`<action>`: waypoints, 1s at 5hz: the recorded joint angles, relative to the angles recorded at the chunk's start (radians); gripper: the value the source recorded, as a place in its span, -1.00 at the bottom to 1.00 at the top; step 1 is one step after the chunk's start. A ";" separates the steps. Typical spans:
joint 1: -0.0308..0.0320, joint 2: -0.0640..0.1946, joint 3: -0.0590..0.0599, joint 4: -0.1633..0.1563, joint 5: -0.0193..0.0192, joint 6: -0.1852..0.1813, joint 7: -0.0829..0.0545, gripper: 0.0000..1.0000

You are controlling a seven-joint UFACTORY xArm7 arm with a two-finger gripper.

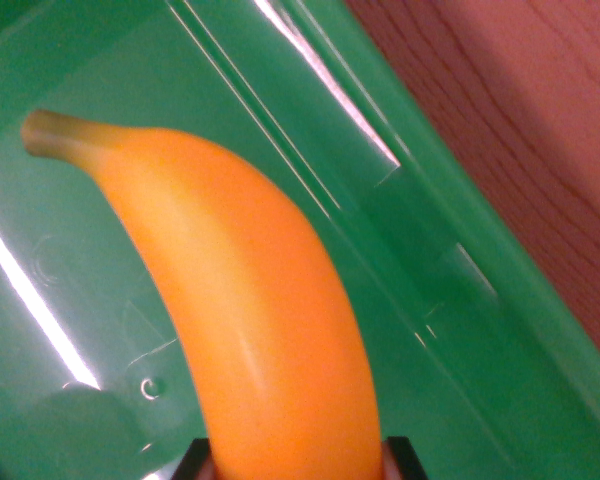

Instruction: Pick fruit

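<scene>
Currently my end effector (298,462) is clamping the banana (245,300) at its thick middle, over the green bin (450,300); gripping so near the centre, it's hardly risking pivoting and slipping free

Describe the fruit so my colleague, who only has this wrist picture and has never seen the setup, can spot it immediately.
Start at the reddish-brown wooden table on the wrist view's right, then move left into the translucent green plastic bin. Over its floor is a curved, orange-yellow banana, with dark gripper fingers flanking its thick middle. It is the only fruit visible, its greenish-brown stem pointing to the upper left.
</scene>
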 joint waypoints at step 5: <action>-0.0006 -0.060 0.001 0.079 0.0017 0.140 -0.003 1.00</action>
